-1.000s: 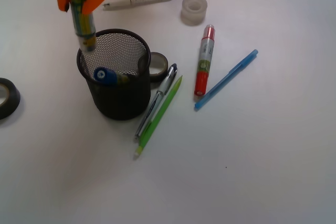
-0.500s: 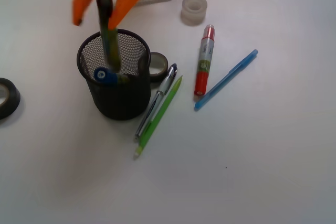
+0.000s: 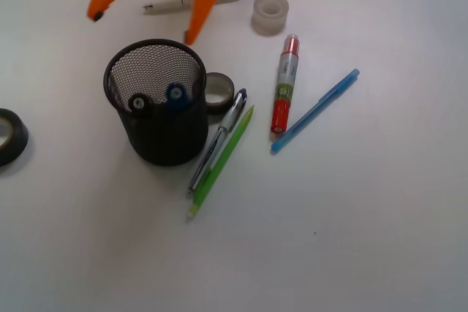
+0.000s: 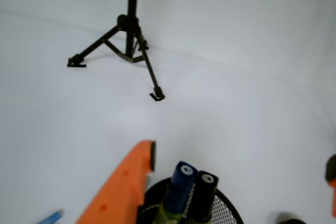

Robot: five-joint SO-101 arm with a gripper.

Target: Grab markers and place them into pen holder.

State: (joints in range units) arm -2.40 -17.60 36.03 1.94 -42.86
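Jaws spread empty above pen holder (image 3: 157,104) — blue marker (image 3: 175,93), black marker (image 3: 139,103) inside, below them.

The front view is looking steeply down on the white table (image 3: 351,239) from fairly near, with the arm's side at the top edge. The wrist view is looking out low along the orange gripper (image 4: 239,163) toward a far tripod (image 4: 126,40). Both are sharing the pen holder (image 3: 157,126) and its two markers (image 4: 190,195).
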